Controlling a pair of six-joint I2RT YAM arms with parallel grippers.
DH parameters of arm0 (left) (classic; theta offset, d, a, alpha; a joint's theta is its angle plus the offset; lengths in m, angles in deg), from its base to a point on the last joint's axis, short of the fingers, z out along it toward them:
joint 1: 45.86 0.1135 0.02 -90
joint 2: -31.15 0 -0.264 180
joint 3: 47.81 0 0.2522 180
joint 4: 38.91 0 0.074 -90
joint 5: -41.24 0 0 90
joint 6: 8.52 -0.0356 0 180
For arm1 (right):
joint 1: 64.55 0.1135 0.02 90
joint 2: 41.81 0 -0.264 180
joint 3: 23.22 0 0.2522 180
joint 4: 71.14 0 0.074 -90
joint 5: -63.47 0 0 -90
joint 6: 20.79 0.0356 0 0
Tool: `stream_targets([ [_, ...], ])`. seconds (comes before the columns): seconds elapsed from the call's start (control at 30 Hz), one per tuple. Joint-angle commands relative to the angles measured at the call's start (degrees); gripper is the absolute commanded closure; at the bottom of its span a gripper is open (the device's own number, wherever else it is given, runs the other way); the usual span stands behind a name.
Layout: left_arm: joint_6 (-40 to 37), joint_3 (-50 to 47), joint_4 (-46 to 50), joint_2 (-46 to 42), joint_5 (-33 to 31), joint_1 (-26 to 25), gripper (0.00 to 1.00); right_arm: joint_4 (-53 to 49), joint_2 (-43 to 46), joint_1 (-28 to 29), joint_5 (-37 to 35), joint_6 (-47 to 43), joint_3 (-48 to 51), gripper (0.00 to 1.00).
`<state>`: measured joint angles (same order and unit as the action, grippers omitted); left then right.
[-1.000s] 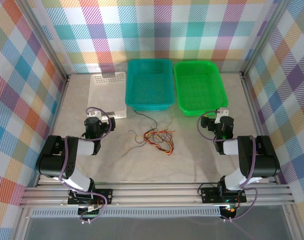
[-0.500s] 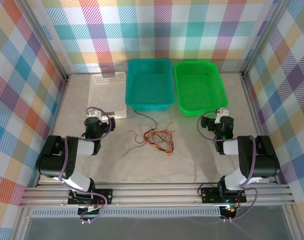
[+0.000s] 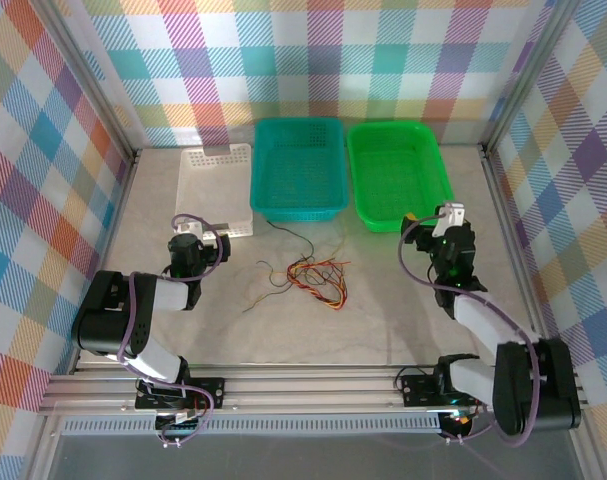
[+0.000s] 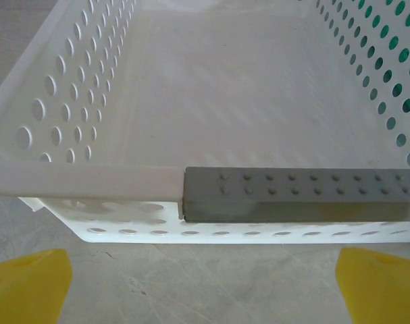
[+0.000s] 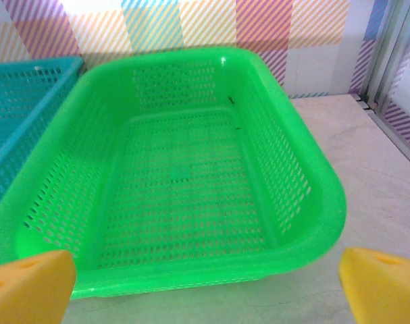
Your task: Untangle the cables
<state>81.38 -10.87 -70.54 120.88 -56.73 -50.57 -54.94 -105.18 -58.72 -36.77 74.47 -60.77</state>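
Note:
The cables (image 3: pixel 318 280), a small tangle of thin red, orange, yellow and dark wires, lie on the table between the two arms, in front of the teal basket. My left gripper (image 3: pixel 205 238) rests low at the tangle's left, facing the white basket; its yellow fingertips (image 4: pixel 26 287) stand wide apart, open and empty (image 4: pixel 205 290). My right gripper (image 3: pixel 431 222) is to the tangle's right at the near edge of the green basket, and it is open too (image 5: pixel 205 290), with nothing between its yellow pads (image 5: pixel 383 287).
Along the back stand a white perforated basket (image 3: pixel 208 185) (image 4: pixel 90 179) with a grey strip on its near rim, a teal basket (image 3: pixel 298 125) (image 5: pixel 15 74) and a green basket (image 3: pixel 398 128) (image 5: pixel 313 175). Plaid walls and metal rails close in the table.
The right arm has lifted and stretched forward, bringing its gripper closer to the green basket's near edge. The left arm and the cables have not moved.

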Motion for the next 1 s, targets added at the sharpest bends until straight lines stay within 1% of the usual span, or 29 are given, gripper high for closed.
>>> stream_targets([
  [0.0, -1.0, 0.8, -1.0, -0.2, 0.6, 0.6, 0.0, -7.8, 5.8, 0.6, 8.6, 8.5, -2.1, 0.0],
  [0.07, -1.0, 0.7, -1.1, -0.3, 0.6, 0.6, 0.0, -12.1, 8.9, 0.6, 13.4, 16.6, -4.4, 0.0],
  [0.1, -1.0, 0.7, -1.1, -0.3, 0.6, 0.6, 0.0, -14.7, 10.3, 0.6, 16.7, 18.5, -6.1, 0.0],
  [0.13, -1.0, 0.8, -1.1, -0.2, 0.6, 0.6, 0.0, -17.1, 11.5, 0.5, 18.3, 19.2, -7.4, 0.0],
  [0.17, -1.0, 0.8, -1.0, -0.3, 0.6, 0.6, 0.0, -21.5, 13.5, 0.5, 16.7, 21.4, -8.9, 0.0],
  [0.27, -1.0, 0.7, -1.1, -0.2, 0.6, 0.6, 0.0, -34.0, 21.3, 0.5, 4.1, 34.8, -9.4, 0.0],
  [0.3, -1.0, 0.7, -1.0, -0.1, 0.6, 0.6, 0.0, -31.5, 23.9, 0.5, 6.2, 33.0, -7.4, 0.0],
  [0.33, -1.0, 0.8, -0.9, -0.2, 0.6, 0.6, 0.0, -28.6, 25.5, 0.5, 10.0, 30.0, -6.2, 0.0],
  [0.37, -1.0, 0.8, -1.0, -0.2, 0.6, 0.6, 0.0, -27.9, 26.3, 0.6, 12.5, 28.4, -5.9, 0.0],
  [0.4, -1.0, 0.8, -1.0, -0.2, 0.6, 0.5, 0.0, -30.9, 26.3, 0.8, 13.9, 26.9, -7.6, 0.0],
  [0.5, -1.0, 0.8, -1.0, -0.2, 0.6, 0.6, 0.0, -41.7, 22.2, 1.8, 15.1, 22.9, -12.8, 0.0],
  [0.57, -1.0, 0.8, -1.0, -0.2, 0.6, 0.5, 0.0, -45.3, 18.6, 3.7, 17.1, 22.5, -14.4, 0.0],
  [0.6, -1.0, 0.8, -1.0, -0.2, 0.6, 0.6, 0.0, -46.2, 17.0, 5.9, 16.8, 22.9, -14.3, 0.0],
  [0.63, -1.0, 0.7, -1.1, -0.2, 0.6, 0.6, 0.0, -46.2, 15.8, 9.2, 15.3, 22.9, -13.8, 0.0],
  [0.7, -1.0, 0.5, -1.5, -0.4, 0.6, 0.5, 0.0, -45.0, 13.5, 17.2, 8.9, 22.8, -12.4, 0.0],
  [0.73, -0.4, 0.9, 0.4, -1.6, -0.6, 0.6, 0.0, -44.9, 11.8, 21.0, 5.7, 23.0, -12.0, 0.0],
  [0.77, 0.0, 1.4, 2.7, -3.3, -1.3, 0.6, 0.0, -45.0, 10.1, 23.4, 3.9, 23.7, -11.8, 0.0],
  [0.8, -0.2, 2.3, 5.4, -4.8, -1.1, 0.5, 0.0, -44.9, 8.0, 25.2, 2.9, 24.7, -11.6, 0.0],
  [0.9, -0.5, 4.9, 12.3, -8.1, 0.0, 0.6, 0.0, -43.6, 2.8, 28.3, 2.5, 26.3, -11.0, 0.0],
  [0.97, -0.4, 5.2, 15.2, -11.4, 0.3, 0.6, 0.0, -43.4, 0.4, 30.2, 1.7, 27.0, -11.4, 0.0],
])
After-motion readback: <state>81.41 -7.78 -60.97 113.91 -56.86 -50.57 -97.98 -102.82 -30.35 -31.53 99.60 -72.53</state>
